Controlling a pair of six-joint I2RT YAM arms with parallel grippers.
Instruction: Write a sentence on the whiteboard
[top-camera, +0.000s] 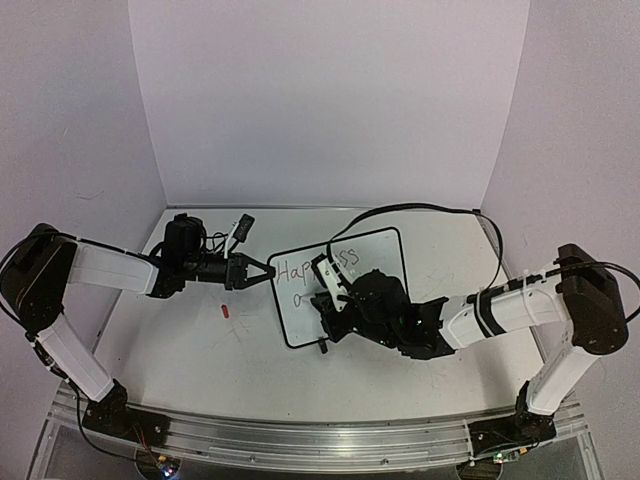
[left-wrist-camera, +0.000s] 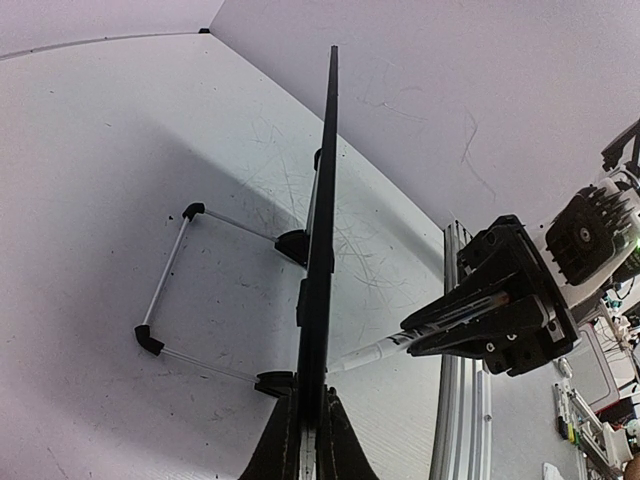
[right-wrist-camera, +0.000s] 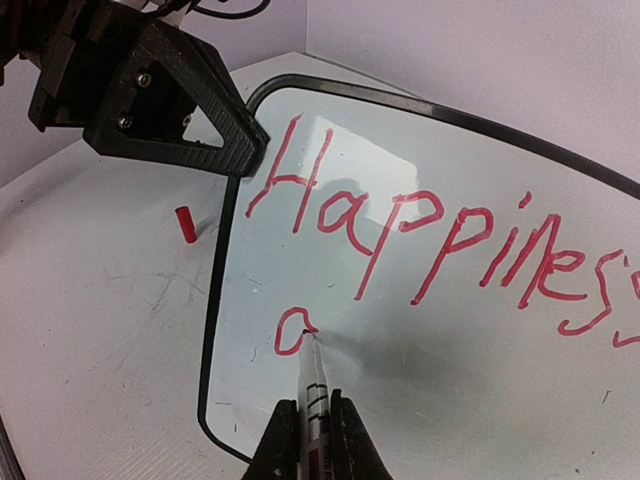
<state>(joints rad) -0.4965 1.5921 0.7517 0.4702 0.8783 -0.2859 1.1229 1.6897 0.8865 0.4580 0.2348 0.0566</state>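
— Where is the whiteboard (top-camera: 375, 250)?
— It leans on its little stand on the surface (top-camera: 200, 360). Your left jaws pinch the whiteboard's left edge. I think it is light, stiff and slippery, so it may slide when you push. The black frame is the best place to hold.
— And your right jaws?
— They pinch the marker (right-wrist-camera: 312, 385). Its tip is on the whiteboard, under the sentence (right-wrist-camera: 430, 235), which reads "Happiness". A red cap (top-camera: 225, 310) lies just left of the whiteboard.

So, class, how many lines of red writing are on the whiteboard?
2: "Happiness" along the whiteboard's top, and one started letter below its H, by the marker. More may be hidden.
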